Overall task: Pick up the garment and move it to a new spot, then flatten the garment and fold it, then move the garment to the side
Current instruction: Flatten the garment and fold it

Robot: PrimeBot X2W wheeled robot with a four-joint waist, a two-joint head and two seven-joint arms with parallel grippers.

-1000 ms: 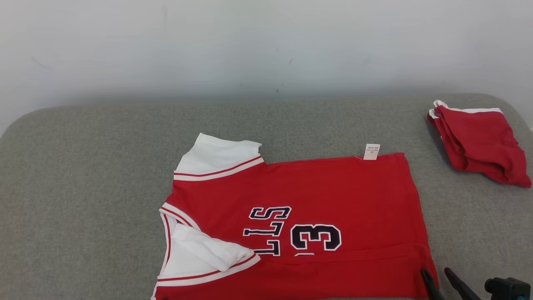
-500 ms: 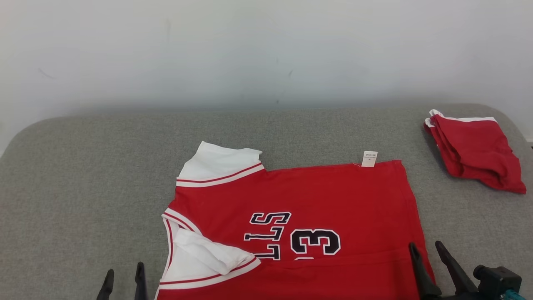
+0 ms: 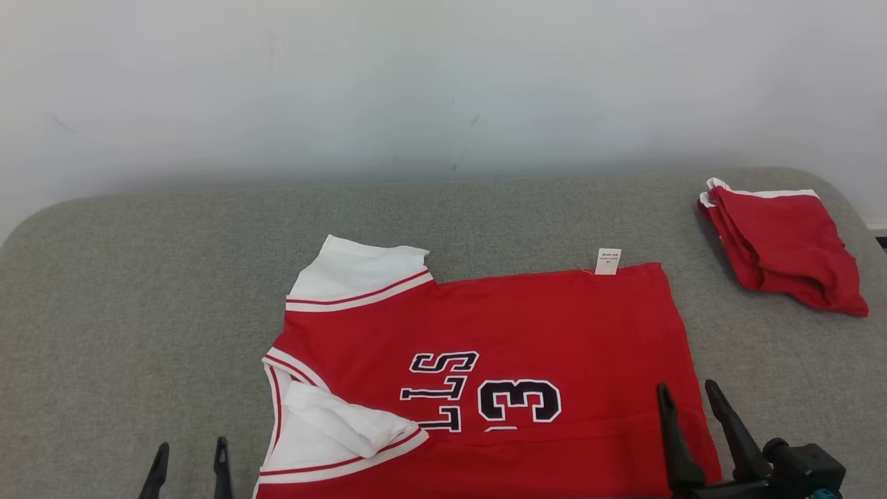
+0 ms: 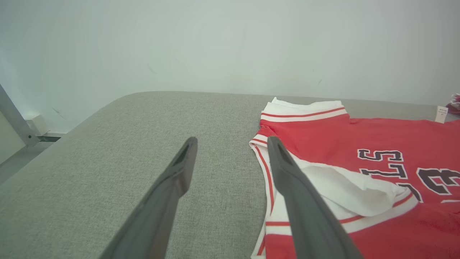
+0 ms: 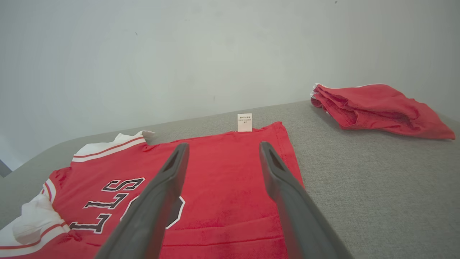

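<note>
Both hands rose: left hand wide, just beside jersey collar; right hand wide over its hem. Jersey lies flat on bench; soft, light, floppy, so likely pinch edge corners.

I work in what looks like a plain test room: a white wall, a grey fabric-covered surface with rounded corners, a metal strut beside it.
</note>
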